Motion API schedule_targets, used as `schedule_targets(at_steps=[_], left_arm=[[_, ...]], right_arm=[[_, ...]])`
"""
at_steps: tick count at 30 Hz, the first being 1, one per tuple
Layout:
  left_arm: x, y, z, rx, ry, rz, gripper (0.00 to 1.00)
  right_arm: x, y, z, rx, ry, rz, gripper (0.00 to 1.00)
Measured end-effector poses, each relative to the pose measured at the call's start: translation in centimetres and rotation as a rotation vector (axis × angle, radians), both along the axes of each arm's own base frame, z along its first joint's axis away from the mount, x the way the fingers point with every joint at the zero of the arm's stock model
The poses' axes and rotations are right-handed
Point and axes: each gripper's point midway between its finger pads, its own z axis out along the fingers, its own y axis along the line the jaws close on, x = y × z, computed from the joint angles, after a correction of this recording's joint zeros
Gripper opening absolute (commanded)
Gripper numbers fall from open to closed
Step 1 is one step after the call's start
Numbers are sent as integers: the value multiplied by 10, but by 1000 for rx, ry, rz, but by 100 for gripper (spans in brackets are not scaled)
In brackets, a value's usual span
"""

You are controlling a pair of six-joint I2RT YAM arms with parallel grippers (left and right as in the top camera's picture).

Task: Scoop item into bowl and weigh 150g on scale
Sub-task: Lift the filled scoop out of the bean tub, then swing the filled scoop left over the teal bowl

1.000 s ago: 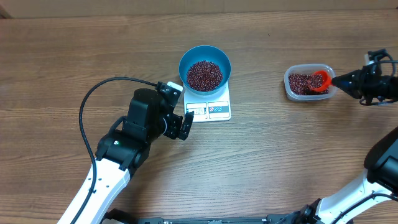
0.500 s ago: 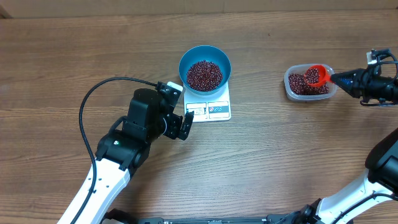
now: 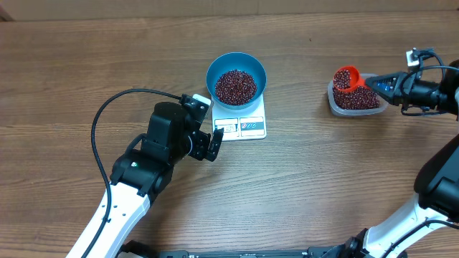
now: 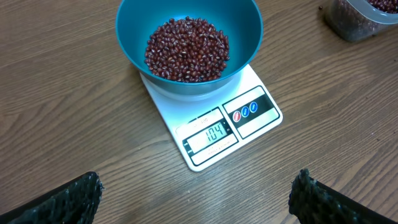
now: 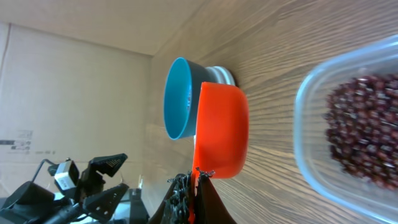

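Wooden table (image 3: 72,57), scale (image 4: 214,124) readout left-wrist only

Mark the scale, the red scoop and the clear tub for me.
scale (image 4: 211,132), left wrist view, on its display.
red scoop (image 3: 347,76), overhead view, on its cup.
clear tub (image 3: 351,113), overhead view, on its near rim.

Setting. A wooden counter (image 3: 323,186) with a medium-brown, strongly figured grain fills the overhead view, the grain running left to right. Along its far edge stands a plain beige panel (image 5: 62,93), cardboard-like, with a faint horizontal crease and small printed marks (image 5: 15,137) near its left side. Lighting is even and diffuse, and shadows are soft and short.
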Motion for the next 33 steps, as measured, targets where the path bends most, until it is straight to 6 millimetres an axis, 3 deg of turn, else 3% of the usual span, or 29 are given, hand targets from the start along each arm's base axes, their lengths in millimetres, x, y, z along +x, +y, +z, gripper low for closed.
schedule_targets(at_steps=[5, 9, 23, 29, 33], left_arm=[[0, 0, 0, 0, 0, 0, 100], [0, 0, 0, 0, 0, 0, 99], [0, 0, 0, 0, 0, 0, 100], [0, 0, 0, 0, 0, 0, 100], [0, 0, 0, 0, 0, 0, 100]], right_arm=[[3, 26, 7, 37, -21, 57, 4], [8, 70, 14, 70, -59, 159, 4], [34, 194, 31, 63, -150, 378, 4], [40, 242, 22, -18, -105, 390, 4], [43, 261, 12, -137, -75, 360, 4]])
